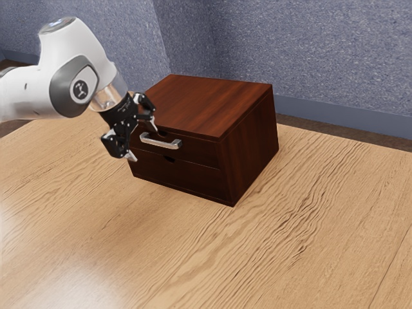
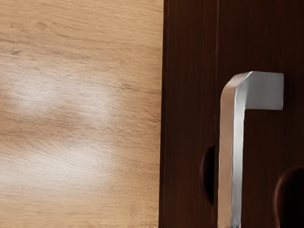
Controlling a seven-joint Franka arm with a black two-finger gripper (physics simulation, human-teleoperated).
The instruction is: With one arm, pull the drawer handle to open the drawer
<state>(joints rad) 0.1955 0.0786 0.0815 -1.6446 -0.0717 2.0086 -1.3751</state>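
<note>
Underneath drawer cabinet (image 1: 206, 106), wood table (image 1: 290, 244); blue-grey wall (image 1: 322, 45), seemingly speckled.

Lost the arm (image 1: 38, 84) past the exterior view's left edge, with base and lower links unseen. Could not tell there whether the fingers (image 1: 120, 145) touched the handle (image 1: 161, 141), too small and crowded at its end toward the exterior view's left. Could not judge any gap around the upper drawer (image 1: 193, 149), its seam too fine to read. Saw nothing of the cabinet's (image 1: 212, 103) back or far side. In the wrist view, lost the handle's further length and second mount past the edge, and lost part of a dark rounded recess (image 2: 289, 199) beside the handle. Lost the bench (image 1: 257, 257) past the edges in both views.
</note>
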